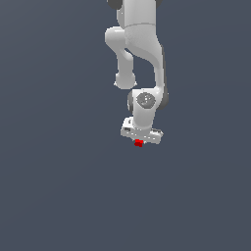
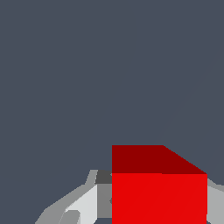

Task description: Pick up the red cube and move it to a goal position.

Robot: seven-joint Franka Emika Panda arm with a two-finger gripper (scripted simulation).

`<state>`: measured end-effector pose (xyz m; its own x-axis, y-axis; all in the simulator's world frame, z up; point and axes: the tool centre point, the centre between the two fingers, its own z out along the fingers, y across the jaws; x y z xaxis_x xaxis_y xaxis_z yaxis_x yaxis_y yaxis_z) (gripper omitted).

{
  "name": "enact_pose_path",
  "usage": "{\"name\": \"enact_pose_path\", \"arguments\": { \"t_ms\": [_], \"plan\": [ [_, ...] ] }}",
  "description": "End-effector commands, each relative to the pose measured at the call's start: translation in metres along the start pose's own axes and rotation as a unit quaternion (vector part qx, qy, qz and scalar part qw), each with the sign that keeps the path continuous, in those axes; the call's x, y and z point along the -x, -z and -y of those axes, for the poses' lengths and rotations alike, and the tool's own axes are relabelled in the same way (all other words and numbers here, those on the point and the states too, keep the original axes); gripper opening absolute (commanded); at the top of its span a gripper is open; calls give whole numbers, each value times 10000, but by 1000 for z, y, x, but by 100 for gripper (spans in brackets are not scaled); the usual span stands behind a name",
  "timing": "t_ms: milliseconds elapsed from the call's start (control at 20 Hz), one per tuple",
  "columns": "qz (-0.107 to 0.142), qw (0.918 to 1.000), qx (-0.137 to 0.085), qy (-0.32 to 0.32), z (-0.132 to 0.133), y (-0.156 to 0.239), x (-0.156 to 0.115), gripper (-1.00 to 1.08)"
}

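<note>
The arm point(image 1: 139, 49) hangs down from the top of the exterior view, wrist pointing downward. The gripper point(image 1: 139, 142) sits at its lower end, and the cube point(image 1: 138, 143) shows as a small red patch just under the white gripper body, between the fingers.

In the wrist view the cube point(image 2: 158, 192) fills the near field, with a grey finger point(image 2: 83, 205) touching or just beside one side face and a second grey surface point(image 2: 215, 203) at the opposite side. The fingers appear closed against the cube on two opposite faces. Whether the cube rests on the ground or is lifted clear cannot be told: the grey background gives no shadow or contact line.

Handling estimate:
- Rigid, flat-faced, sharp-edged; no deformation expected under grip
- Probably light, being far narrower than the gripper body
- Smooth faces may slip if grip force is low or the motion is abrupt
- Best hold: two parallel side faces, fingers centred on the faces, as the present grip appears to be

No goal marker is visible in either view
</note>
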<state>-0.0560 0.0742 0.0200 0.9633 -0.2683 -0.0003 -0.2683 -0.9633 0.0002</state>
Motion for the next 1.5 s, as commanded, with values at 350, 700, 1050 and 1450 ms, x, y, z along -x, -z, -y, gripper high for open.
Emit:
{"name": "enact_pose_path", "arguments": {
  "t_ms": [350,700,1050,1450],
  "plan": [
    [0,10000,0,1,0,13,2,-100],
    [0,10000,0,1,-1,51,6,-100],
    [0,10000,0,1,-2,104,11,-100],
    [0,10000,0,1,-2,135,13,-100]
  ]
}}
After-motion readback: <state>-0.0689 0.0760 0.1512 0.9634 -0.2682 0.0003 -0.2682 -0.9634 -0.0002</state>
